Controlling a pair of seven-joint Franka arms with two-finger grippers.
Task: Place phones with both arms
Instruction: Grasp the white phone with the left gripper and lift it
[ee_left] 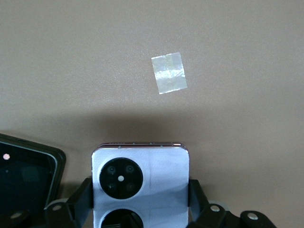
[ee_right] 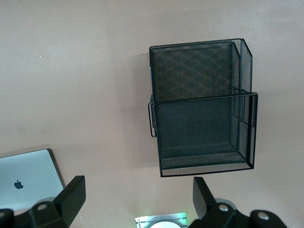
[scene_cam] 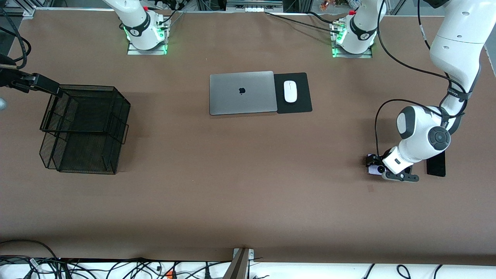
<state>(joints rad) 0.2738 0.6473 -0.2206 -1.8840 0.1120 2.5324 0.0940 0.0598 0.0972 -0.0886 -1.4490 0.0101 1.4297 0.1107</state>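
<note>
left gripper (ee_left: 140,202) is down at the table at the left arm's end, its fingers (ee_left: 81,197) set against both side edges of the lilac phone (ee_left: 142,183); they look clamped on it, though the phone lies flat on the table (scene_cam: 248,201), not lifted. the phone's long axis runs straight out from between the fingers, lens end (ee_left: 120,177) leading, so the grip is across its short width. a black phone (ee_left: 26,178) lies just beside it, apart from the fingers, and the long black slab (scene_cam: 436,164) sits by the gripper toward the table's end. a scrap of clear tape (ee_left: 168,72) is stuck on the table near the lilac phone's lens end. right gripper (ee_right: 137,199) hangs with fingers spread wide and nothing between them, over the mesh basket (ee_right: 202,107) at the right arm's end; that arm waits. the basket, if that is where the phones go, is well apart from all three phones, across the laptop (scene_cam: 241,92) and mouse (scene_cam: 290,91). the left arm is by far the nearer to every phone, so i judge the next move is a straight lift, then a long carry or a handover.
</note>
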